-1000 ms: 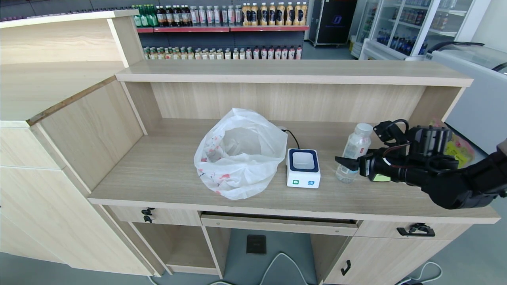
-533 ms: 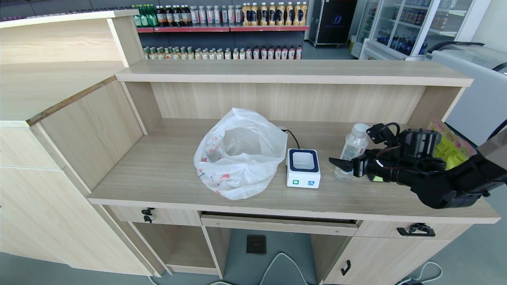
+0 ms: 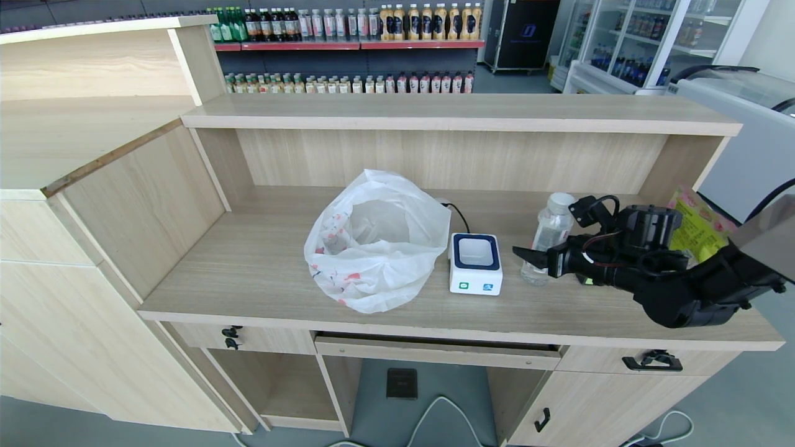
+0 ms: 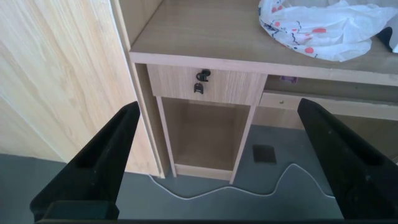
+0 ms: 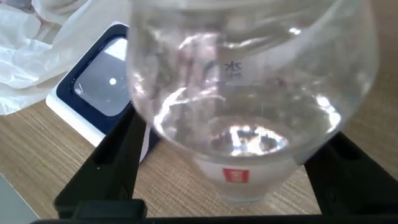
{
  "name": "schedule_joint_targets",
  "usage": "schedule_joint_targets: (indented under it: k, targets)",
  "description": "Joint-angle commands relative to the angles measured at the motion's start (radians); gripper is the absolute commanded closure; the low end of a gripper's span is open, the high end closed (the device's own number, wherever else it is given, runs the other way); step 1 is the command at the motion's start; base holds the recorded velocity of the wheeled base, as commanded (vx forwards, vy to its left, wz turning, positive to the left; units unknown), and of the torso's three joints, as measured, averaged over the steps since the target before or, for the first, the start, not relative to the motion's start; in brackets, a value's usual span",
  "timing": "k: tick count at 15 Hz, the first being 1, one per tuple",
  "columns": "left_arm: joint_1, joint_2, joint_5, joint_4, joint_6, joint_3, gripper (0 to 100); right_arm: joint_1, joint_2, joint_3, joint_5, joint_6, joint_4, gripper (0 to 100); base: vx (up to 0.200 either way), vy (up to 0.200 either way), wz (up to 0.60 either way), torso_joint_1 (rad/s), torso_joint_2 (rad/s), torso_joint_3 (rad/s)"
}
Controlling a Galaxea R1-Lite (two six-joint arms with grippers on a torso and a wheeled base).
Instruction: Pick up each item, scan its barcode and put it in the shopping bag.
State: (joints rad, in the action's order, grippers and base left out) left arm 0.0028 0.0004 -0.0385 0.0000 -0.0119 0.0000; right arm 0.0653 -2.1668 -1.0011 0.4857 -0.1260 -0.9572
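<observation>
The right gripper [image 3: 538, 249] is starting to close around the clear bottle [image 3: 550, 231], which leans slightly, just right of the scanner [image 3: 475, 262] on the counter [image 3: 261, 267]. The bag [image 3: 376, 239] sits left of the scanner. The left gripper [image 4: 214, 168] hangs spread wide before the drawer [image 4: 211, 84].

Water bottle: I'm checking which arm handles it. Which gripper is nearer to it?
Right. The right gripper is starting to close around the water bottle, beside the scanner. The left gripper is off the counter, facing its left drawer, far from the bottle.
</observation>
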Motion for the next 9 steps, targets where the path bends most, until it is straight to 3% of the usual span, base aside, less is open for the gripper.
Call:
schedule_joint_targets:
  k: [1, 9]
  targets:
    - [0.000, 0.000, 0.000, 0.000, 0.000, 0.000, 0, -0.001, -0.004, -0.019, 0.001, 0.008, 0.000, 100, 0.000, 0.000, 0.00, 0.000, 0.00, 0.000]
    - [0.000, 0.000, 0.000, 0.000, 0.000, 0.000, 0, -0.004, 0.059, -0.005, 0.004, 0.019, 0.012, 100, 0.000, 0.000, 0.00, 0.000, 0.00, 0.000]
